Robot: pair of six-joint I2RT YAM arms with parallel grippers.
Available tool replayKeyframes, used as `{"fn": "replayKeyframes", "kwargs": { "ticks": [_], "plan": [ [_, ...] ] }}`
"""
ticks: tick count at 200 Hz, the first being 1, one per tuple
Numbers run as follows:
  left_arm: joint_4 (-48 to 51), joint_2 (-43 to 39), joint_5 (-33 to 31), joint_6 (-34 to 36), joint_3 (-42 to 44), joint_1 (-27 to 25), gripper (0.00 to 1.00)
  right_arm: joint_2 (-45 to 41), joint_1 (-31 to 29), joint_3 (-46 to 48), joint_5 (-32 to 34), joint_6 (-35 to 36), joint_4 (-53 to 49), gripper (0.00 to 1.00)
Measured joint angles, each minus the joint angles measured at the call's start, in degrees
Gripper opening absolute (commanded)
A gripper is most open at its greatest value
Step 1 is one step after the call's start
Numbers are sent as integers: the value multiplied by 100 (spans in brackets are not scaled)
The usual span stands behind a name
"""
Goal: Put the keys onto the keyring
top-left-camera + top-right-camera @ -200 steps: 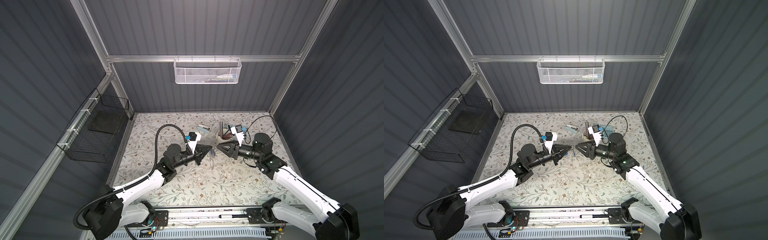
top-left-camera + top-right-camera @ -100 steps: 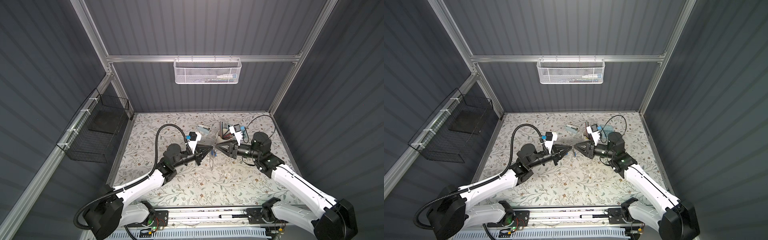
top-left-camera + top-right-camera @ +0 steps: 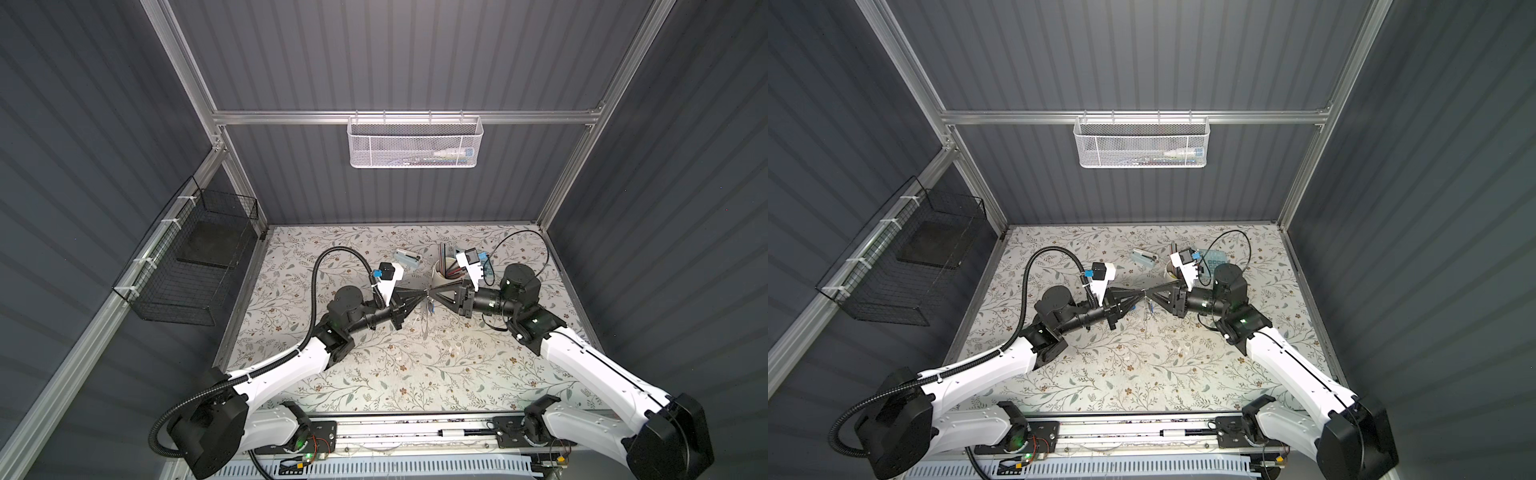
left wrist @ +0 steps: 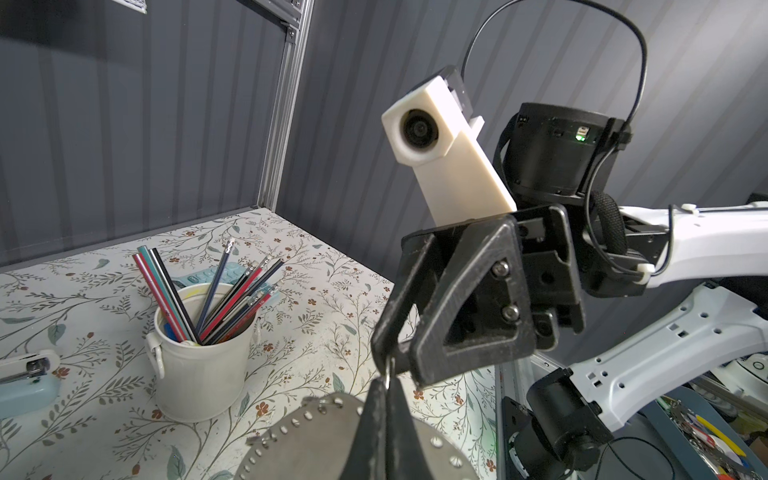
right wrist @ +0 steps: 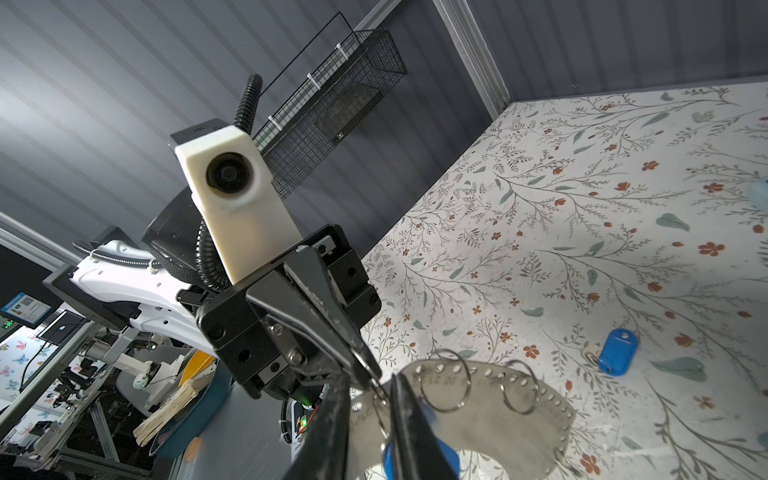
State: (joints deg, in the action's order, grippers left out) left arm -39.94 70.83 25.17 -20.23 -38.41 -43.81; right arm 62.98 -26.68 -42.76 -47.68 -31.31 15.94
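I had the keyring [image 5: 490, 428] pinched at its rim by the left gripper [image 5: 370, 368], jaws fully closed on the plate. That kept it clear of the table [image 5: 582, 208], hanging just below the fingertips and edge-on in both top views. Faint stamped characters ran along its rim beside the fingers, too blurred for me to read. Behind the left arm sat a blue placard [image 5: 25, 309] with a code square, also illegible.

Over the last second the right gripper [image 4: 397, 359] had come in toward the left one until the two sets of tips met, and its jaws had narrowed. The left arm had not shifted. The right jaws stood only slightly apart around a thin wire loop at the plate's edge. I could not tell whether they actually clamped it.

The keyring looked like a flat grey metal oval with a wide open centre and small holes round the rim. Two split rings [image 5: 444, 386] were threaded through its edge.

One of the keys [image 5: 618, 352], showing mainly its bright blue tag, lay on the table well beyond the right gripper's tips. A second blue tag [image 5: 446, 455] showed under the plate, close against those fingers. A white cup [image 4: 203, 374] of pencils stood past the left gripper's tips, with a pale blue stapler [image 4: 25, 386] farther off.
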Motion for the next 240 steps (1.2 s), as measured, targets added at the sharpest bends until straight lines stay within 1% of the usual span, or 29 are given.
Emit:
{"fn": "replayKeyframes", "kwargs": {
  "ticks": [37, 81, 96, 138, 189, 240],
  "plan": [
    [2, 9, 33, 0, -11, 0, 0, 57, -9, 0, -15, 0, 35, 21],
    [2, 9, 39, -2, -11, 0, 0, 57, -17, 2, -15, -20, 55, 16],
    [2, 9, 37, -2, -11, 0, 0, 57, -22, 17, -11, -13, 74, 10],
    [7, 9, -2, -149, -15, 2, 0, 57, -22, 52, -2, 66, 105, 0],
    [101, 4, -28, -212, -35, 2, 0, 57, -22, 79, 15, 144, 111, 0],
    [706, -103, -57, -162, -225, 2, 1, 52, -55, 79, 162, 348, 46, 0]
  ]
}}
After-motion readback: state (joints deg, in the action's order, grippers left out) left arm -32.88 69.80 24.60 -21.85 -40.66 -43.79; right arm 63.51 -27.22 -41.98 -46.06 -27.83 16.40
